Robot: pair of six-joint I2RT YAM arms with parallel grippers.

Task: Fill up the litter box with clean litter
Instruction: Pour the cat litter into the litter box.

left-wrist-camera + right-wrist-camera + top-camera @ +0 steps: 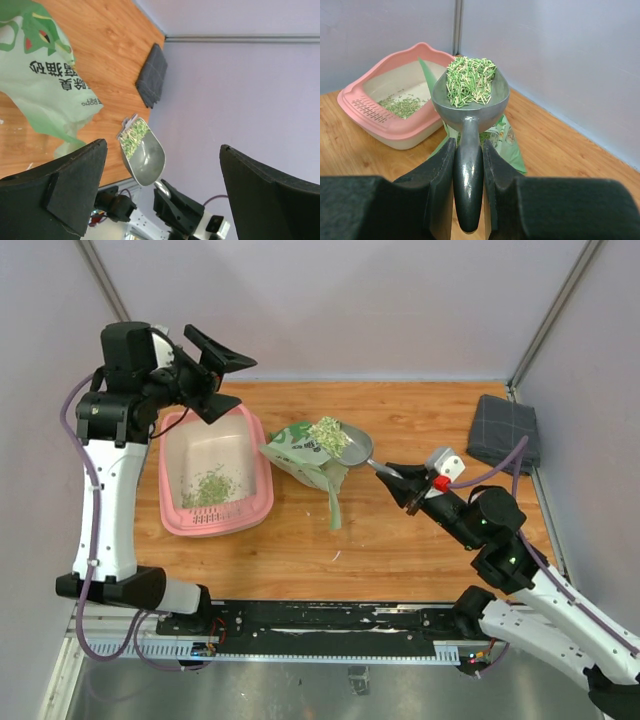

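One green bag (303, 454) beside litter box (215, 523)

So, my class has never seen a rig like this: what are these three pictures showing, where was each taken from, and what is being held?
These are two robot arms bolted at a wooden table, each ending in a two-finger pincer. The wide picture looks down from above and behind them; the other two come from a camera on each wrist. The left pincer is open and empty, raised beside the pink litter box, which has a little green litter inside. The right pincer grips the handle of a metal scoop heaped with more litter, above a printed green bag. A folded grey cloth lies in the far right corner.
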